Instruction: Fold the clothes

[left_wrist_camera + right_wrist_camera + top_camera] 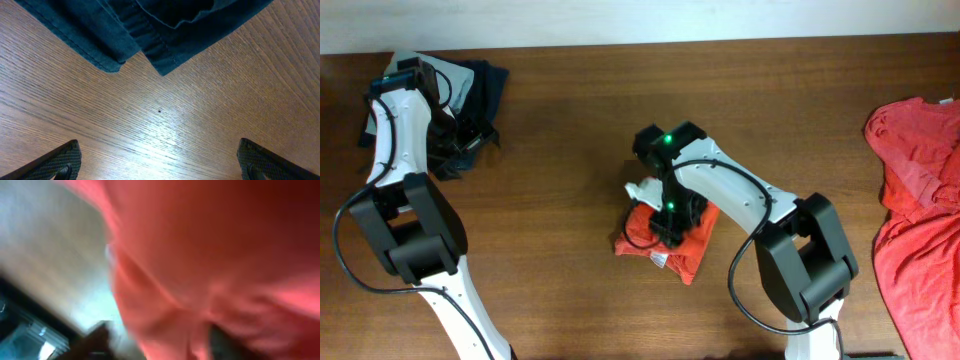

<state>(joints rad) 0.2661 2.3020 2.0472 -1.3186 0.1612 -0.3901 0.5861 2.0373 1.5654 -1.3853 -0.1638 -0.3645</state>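
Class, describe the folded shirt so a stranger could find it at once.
Look to the middle of the wooden table. An orange-red shirt lies there. Unlike the loose orange-red heap at the right edge, it is a small folded bundle.

Corners of a dark navy garment (150, 25) lie on the table (165, 115) beyond the wide-open tool (160, 162)

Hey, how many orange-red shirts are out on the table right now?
2 that I can tell apart: a folded shirt in the middle, and a loose heap at the right edge, which may hide more.
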